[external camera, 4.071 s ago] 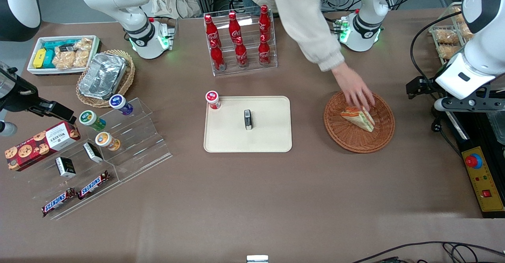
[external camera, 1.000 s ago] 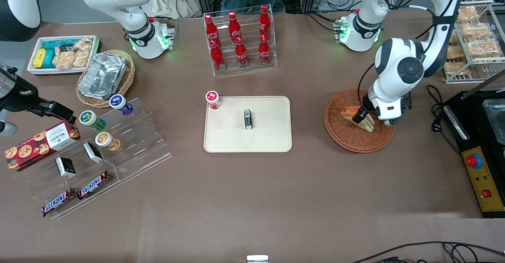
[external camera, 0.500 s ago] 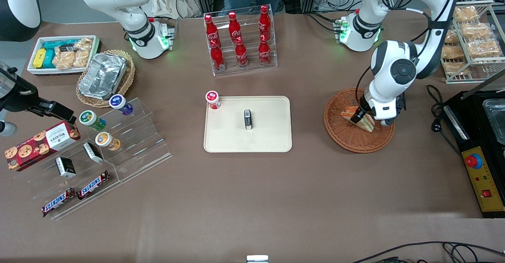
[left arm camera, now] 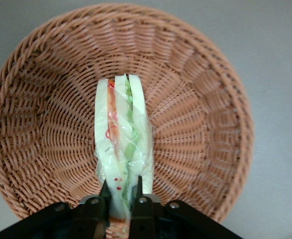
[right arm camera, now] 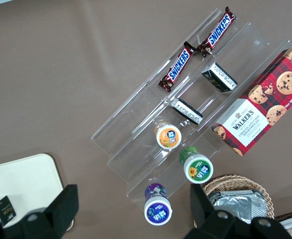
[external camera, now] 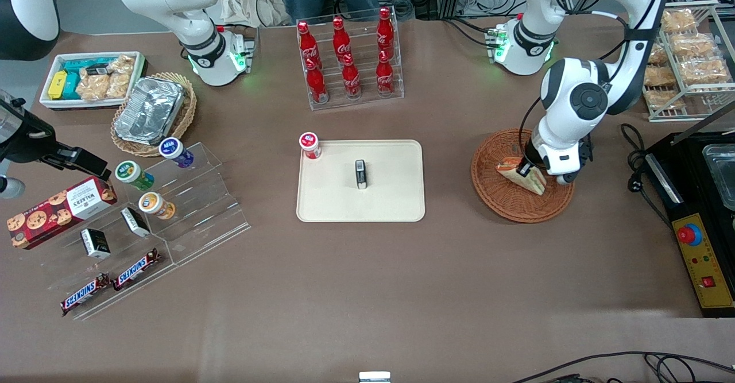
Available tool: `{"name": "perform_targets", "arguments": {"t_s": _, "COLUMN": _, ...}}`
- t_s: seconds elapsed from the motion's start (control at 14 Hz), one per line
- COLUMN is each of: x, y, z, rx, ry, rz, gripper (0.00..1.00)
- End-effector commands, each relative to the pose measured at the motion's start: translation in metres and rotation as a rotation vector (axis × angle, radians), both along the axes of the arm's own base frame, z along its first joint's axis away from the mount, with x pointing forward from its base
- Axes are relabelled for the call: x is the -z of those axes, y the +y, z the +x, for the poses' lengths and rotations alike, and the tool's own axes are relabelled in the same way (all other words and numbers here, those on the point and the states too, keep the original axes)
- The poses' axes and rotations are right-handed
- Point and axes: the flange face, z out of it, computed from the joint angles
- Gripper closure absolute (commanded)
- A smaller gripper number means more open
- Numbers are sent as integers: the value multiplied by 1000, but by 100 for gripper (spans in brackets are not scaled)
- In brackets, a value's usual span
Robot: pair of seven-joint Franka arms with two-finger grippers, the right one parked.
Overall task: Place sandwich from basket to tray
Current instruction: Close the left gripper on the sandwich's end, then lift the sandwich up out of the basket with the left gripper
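The sandwich [left arm camera: 122, 134] is being pinched by the gripper [left arm camera: 121, 195] inside the basket [left arm camera: 205, 114]; the tray [external camera: 396, 199] is being kept waiting.

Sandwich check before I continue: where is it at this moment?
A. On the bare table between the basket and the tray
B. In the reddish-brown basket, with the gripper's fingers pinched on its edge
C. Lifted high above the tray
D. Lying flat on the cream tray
B. The sandwich stands on edge inside the basket, and the gripper has its fingers closed on the wedge's near end; the tray holds no sandwich.
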Motion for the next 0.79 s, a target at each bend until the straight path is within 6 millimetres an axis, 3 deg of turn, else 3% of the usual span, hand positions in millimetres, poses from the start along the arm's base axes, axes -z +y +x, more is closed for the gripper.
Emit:
{"name": "perform_targets", "arguments": {"t_s": 0.0, "x": -47, "y": -4, "z": 16, "rx": -2, "ry": 13, "rz": 21, "gripper": 100}}
{"name": "perform_targets", "arguments": {"t_s": 0.36, "x": -164, "y": -8, "z": 59, "rx": 124, "ry": 107, "rz": 32, "gripper": 100}}
{"name": "perform_targets", "arguments": {"t_s": 0.57, "x": -227, "y": -3, "z": 66, "rx": 228, "ry": 121, "rz": 20, "gripper": 100}}
{"name": "perform_targets", "arguments": {"t_s": 0.71, "x": -254, "y": -2, "z": 62, "rx": 259, "ry": 141, "rz": 20, "gripper": 100}}
